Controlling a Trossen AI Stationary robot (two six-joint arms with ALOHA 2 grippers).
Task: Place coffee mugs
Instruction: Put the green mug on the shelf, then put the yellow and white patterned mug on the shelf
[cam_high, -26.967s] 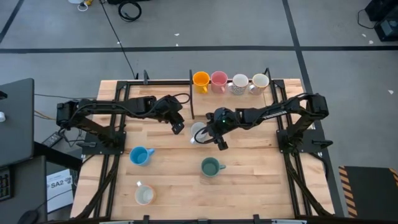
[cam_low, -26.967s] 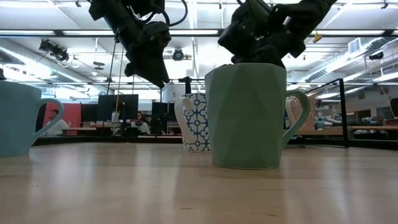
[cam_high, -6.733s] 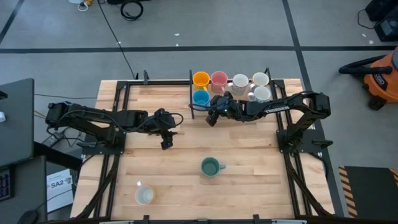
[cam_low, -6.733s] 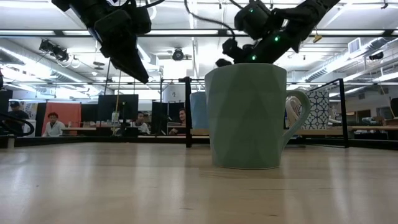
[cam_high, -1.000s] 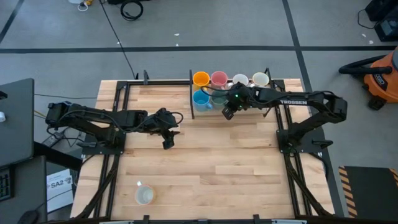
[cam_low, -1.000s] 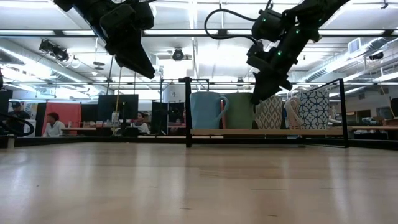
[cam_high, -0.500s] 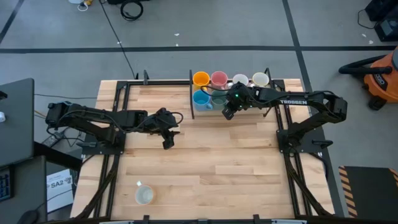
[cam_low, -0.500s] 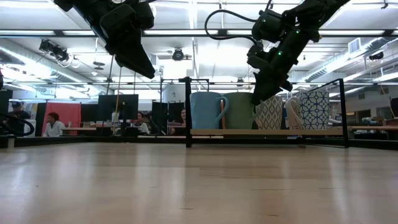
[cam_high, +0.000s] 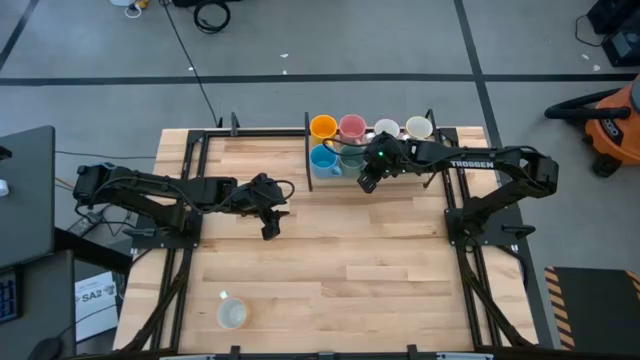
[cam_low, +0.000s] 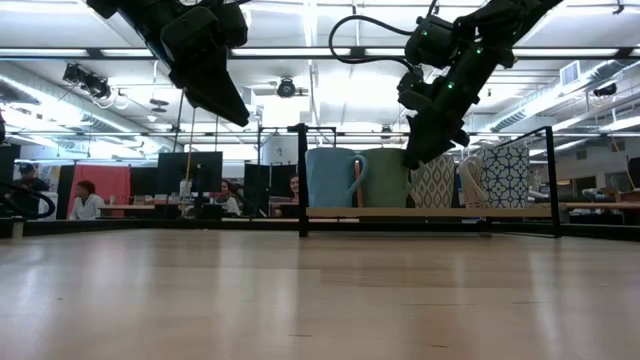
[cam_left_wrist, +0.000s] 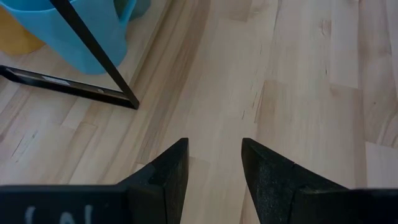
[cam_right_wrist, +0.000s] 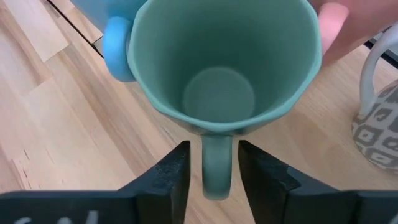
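High view: "TROSSEN" lettering on right arm (cam_high: 470, 165).

My right arm (cam_high: 470, 165) carried the white word "TROSSEN"; a paper (cam_high: 97, 297) on the floor beside the desk (cam_high: 330, 260) read "SA2".

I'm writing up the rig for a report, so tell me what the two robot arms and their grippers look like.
Both arms are dark, jointed and slim, with black cables looping along them. The right arm carries white TROSSEN lettering and a small green light near its wrist. Each ends in two flat, dark, tapered fingers: left gripper, right gripper. White markings show on the left gripper's body.
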